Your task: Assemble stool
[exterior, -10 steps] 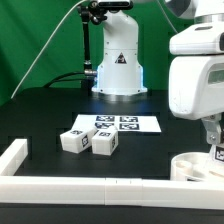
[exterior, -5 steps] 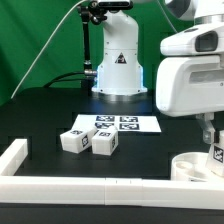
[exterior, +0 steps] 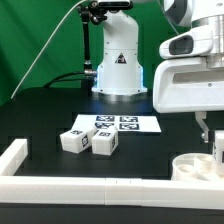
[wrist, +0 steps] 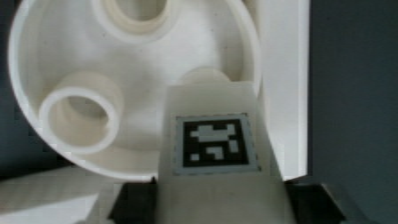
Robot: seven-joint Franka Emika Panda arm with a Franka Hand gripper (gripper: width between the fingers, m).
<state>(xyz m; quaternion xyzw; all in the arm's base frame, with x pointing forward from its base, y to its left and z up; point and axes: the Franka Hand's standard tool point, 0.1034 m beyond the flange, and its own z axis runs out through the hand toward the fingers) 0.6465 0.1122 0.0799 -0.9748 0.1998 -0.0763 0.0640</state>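
The round white stool seat (exterior: pixel 192 167) lies at the exterior view's right, against the front rail. My gripper (exterior: pixel 218 138) is shut on a white stool leg (exterior: pixel 220 150) and holds it upright right over the seat's right part. In the wrist view the leg (wrist: pixel 214 120) with its square tag runs between my dark fingers (wrist: pixel 139 200), and my gripper (wrist: pixel 217 202) is closed on its sides. Behind it the seat (wrist: pixel 71 60) shows a round socket. I cannot tell whether the leg touches the seat. Two more legs (exterior: pixel 75 140) (exterior: pixel 103 143) lie side by side on the table.
The marker board (exterior: pixel 118 123) lies behind the two loose legs. A long white border rail (exterior: pixel 100 187) runs along the front and turns up the exterior view's left side (exterior: pixel 14 155). The robot's base (exterior: pixel 118 65) stands at the back.
The bulky wrist of the arm has turned in place. The held leg has stayed over the seat.
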